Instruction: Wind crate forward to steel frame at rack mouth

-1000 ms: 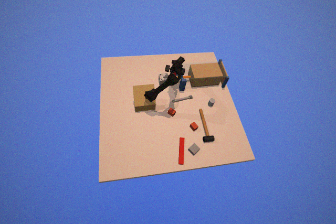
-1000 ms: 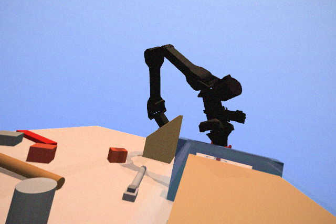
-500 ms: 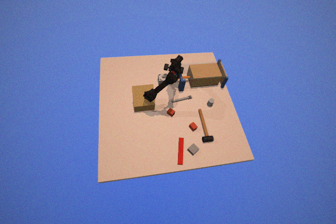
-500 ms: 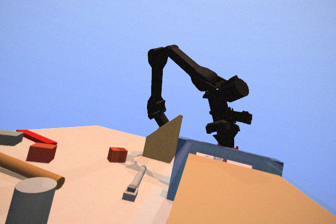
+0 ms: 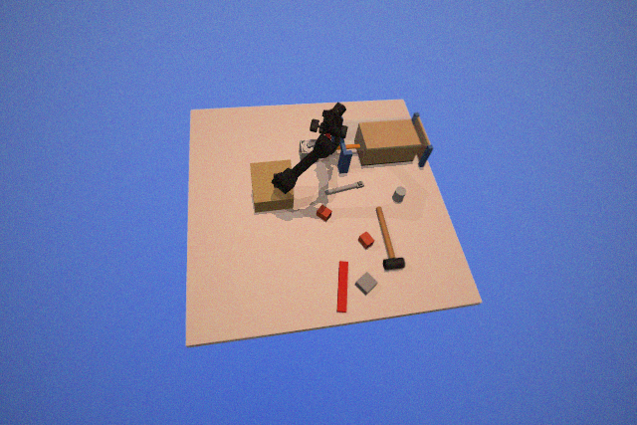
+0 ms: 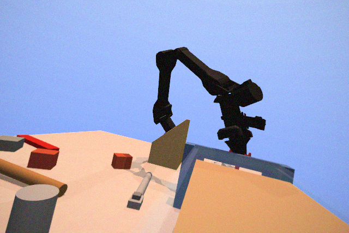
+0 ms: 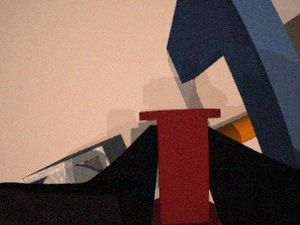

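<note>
My gripper [image 5: 328, 136] [image 6: 238, 153] [image 7: 175, 131] is shut on the winch handle's red grip [image 7: 183, 164], beside the blue steel frame [image 5: 346, 163] [image 6: 239, 157] [image 7: 262, 61]. The silver winch [image 5: 306, 147] [image 7: 82, 169] is partly hidden by the arm and fingers. Whether the key sits in its hole is hidden. An orange strap [image 5: 352, 145] [image 7: 243, 129] runs past the frame toward the brown crate [image 5: 389, 136] [image 6: 253, 204]. The crate looks flat, with a gap between its front and the frame in the top view.
A brown block [image 5: 268, 188] [image 6: 169, 151] stands under the arm's base. A grey wrench-like tool [image 5: 344, 187] [image 6: 143, 184], grey cylinder [image 5: 398, 194] [image 6: 36, 210], hammer [image 5: 385, 235], two red blocks, a red bar [image 5: 342, 287] and a grey block [image 5: 366, 283] lie in front. A blue-posted rear frame [image 5: 425, 156] stands behind the crate.
</note>
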`<control>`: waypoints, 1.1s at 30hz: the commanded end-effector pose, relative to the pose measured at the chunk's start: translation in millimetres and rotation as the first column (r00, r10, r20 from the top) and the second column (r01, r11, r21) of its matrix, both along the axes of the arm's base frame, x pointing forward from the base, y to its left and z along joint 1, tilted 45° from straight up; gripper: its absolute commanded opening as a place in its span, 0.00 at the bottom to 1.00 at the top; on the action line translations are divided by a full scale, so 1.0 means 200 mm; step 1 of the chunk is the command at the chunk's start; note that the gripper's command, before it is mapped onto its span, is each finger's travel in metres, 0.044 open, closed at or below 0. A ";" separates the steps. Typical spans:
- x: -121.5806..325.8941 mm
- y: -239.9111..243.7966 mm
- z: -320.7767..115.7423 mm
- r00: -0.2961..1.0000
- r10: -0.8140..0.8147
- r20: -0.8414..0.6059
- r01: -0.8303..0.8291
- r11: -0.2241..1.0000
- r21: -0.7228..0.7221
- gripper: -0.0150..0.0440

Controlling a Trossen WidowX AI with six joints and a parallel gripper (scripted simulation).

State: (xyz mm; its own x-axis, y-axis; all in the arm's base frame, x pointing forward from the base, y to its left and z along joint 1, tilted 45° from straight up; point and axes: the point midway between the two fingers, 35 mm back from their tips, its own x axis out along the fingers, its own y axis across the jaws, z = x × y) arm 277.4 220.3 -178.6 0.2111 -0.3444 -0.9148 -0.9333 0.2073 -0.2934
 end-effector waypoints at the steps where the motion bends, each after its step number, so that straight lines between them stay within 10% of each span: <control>1: -0.04 0.05 -0.06 1.000 0.006 -0.016 -0.006 1.000 0.018 0.25; 33: -0.13 0.14 -0.15 1.000 0.006 -0.017 -0.006 1.000 0.020 0.25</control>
State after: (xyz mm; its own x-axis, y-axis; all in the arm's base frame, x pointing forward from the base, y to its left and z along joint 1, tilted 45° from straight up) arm 267.7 237.3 -195.4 0.2265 -0.3519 -0.9082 -0.9248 0.2150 -0.3139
